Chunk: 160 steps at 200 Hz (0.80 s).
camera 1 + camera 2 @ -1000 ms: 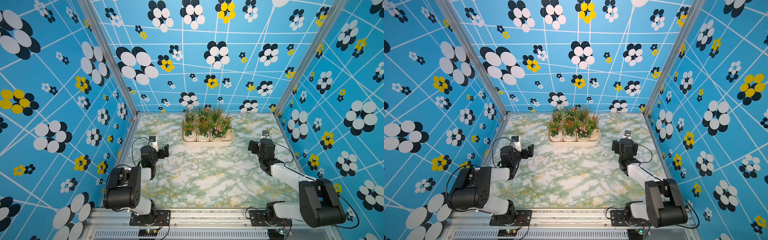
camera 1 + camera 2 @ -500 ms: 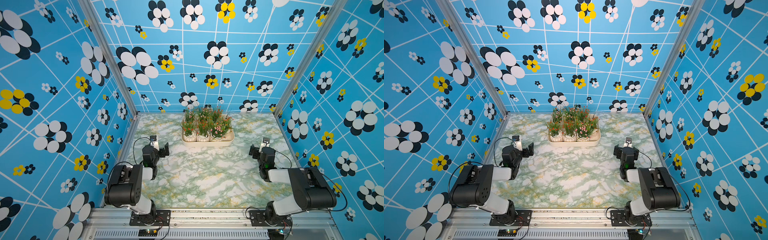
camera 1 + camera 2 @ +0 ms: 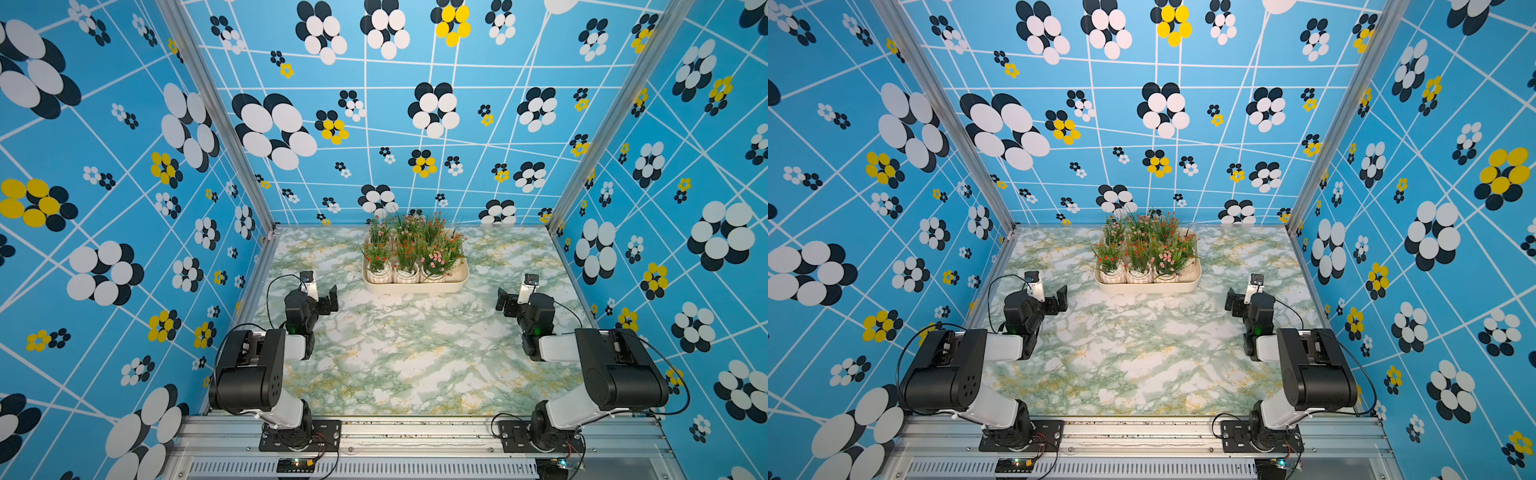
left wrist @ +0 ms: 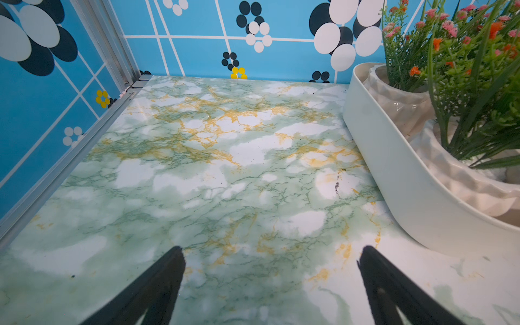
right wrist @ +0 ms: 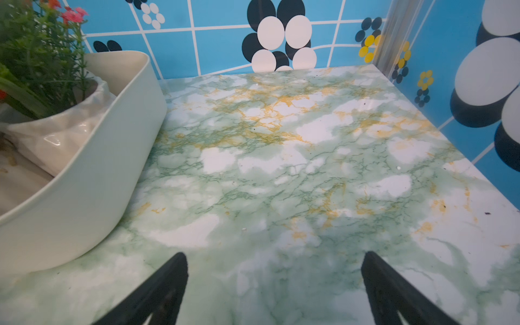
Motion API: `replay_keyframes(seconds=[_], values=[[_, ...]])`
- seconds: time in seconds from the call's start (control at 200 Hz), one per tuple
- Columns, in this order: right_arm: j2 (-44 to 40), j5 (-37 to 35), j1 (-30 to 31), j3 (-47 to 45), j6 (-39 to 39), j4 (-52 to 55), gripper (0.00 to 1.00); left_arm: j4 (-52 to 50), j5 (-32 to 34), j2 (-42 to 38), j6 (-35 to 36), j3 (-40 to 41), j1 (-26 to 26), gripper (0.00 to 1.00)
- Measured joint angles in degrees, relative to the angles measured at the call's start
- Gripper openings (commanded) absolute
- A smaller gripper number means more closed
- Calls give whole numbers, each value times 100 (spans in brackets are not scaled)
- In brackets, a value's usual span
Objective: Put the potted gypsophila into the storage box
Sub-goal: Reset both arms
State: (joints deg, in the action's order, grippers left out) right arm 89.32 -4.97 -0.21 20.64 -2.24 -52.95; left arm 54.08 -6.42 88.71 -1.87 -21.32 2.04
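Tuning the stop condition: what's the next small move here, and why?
Probably none beyond parking both arms. Every potted gypsophila in view stands inside the storage box, no pot shows on the table, and the left gripper and right gripper are open, empty and apart from the box.

Blue walls [image 3: 469,174] with white, black and yellow flowers enclose a green marbled bench [image 3: 415,353]; seemingly aluminium posts [image 3: 217,112] rise upper left and right.
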Motion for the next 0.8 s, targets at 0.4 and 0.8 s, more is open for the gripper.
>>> replay_keyframes(seconds=[0.4, 0.8], values=[[0, -94, 0, -2, -33, -168, 99, -2, 0, 0, 0, 0, -26, 100], [0, -96, 0, -2, -33, -173, 99, -9, 50, 0, 35, -2, -101, 100]])
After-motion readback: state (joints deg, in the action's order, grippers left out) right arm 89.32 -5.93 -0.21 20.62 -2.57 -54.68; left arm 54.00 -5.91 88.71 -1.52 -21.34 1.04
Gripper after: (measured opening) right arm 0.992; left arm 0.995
